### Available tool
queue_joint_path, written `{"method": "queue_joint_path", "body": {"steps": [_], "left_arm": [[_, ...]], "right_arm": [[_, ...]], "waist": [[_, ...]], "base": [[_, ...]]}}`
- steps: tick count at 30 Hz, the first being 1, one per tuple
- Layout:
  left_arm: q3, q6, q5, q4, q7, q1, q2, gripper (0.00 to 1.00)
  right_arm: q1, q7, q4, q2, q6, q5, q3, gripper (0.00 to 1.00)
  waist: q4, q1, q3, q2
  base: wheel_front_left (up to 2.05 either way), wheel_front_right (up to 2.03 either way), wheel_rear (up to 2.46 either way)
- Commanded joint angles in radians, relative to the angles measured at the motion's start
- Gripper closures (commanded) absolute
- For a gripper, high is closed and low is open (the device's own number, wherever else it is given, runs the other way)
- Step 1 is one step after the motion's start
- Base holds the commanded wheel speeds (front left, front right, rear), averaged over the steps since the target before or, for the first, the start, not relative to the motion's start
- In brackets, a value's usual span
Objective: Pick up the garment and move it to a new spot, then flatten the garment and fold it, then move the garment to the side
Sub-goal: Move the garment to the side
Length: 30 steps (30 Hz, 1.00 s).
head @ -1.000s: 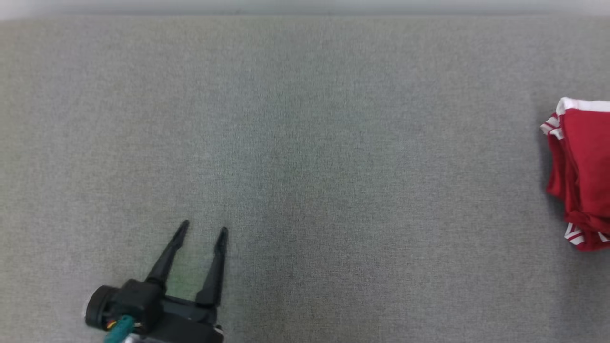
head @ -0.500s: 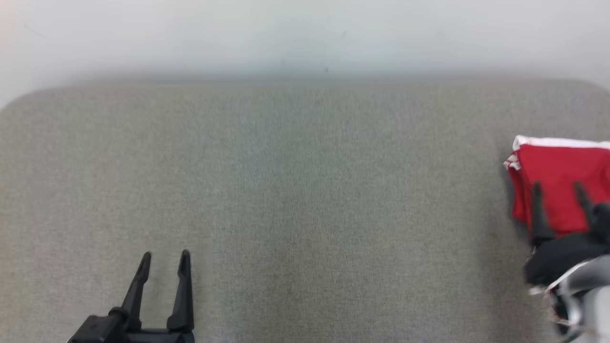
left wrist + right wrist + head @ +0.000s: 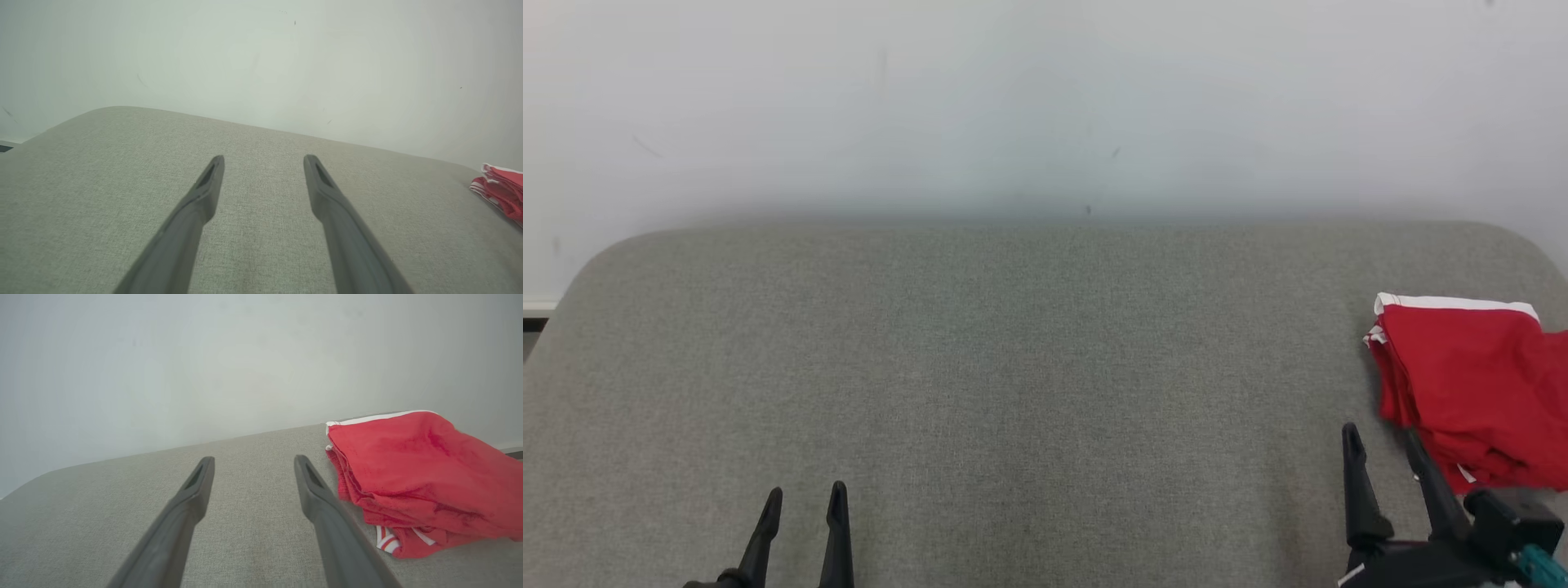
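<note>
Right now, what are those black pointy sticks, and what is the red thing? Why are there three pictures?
The black sticks are a robot's fingers. It has two arms, each ending in jaws made of two long dark fingers. One picture comes from a camera on its head, looking down at a grey fabric-covered table. There you see the left gripper at the bottom left and the right gripper at the bottom right. The other two pictures come from small cameras on each wrist, looking along the fingers. The red thing is a folded red cloth garment with white trim, lying at the table's right side, next to the right gripper. Both sets of jaws are open and hold nothing.
</note>
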State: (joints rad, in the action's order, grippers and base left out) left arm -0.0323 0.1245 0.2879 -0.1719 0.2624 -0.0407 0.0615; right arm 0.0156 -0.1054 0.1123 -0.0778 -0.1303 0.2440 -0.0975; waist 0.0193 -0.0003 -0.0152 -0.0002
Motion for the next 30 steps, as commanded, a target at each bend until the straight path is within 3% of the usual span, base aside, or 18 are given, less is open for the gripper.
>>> {"method": "queue_joint_path", "body": {"steps": [1,14,30], "left_arm": [[0.001,0.006,-0.010,-0.006,0.002,-0.017,-0.002,0.00],[0.018,0.005,-0.031,-0.025,0.002,-0.048,0.002,0.00],[0.021,0.005,-0.024,-0.024,0.002,-0.043,0.002,0.00]], "right_arm": [[0.018,-0.009,-0.005,0.009,0.000,-0.008,0.000,0.00],[0.040,-0.006,-0.009,0.022,0.000,-0.052,0.078,0.00],[0.048,0.004,-0.003,0.026,0.000,-0.076,0.049,0.00]], "waist": [[0.000,0.0003,-0.012,0.0002],[-0.018,0.0003,-0.020,0.0002],[-0.017,0.0003,-0.017,0.0002]], "base": [[0.00,0.00,0.00],[0.00,0.00,0.00],[0.00,0.00,0.00]]}}
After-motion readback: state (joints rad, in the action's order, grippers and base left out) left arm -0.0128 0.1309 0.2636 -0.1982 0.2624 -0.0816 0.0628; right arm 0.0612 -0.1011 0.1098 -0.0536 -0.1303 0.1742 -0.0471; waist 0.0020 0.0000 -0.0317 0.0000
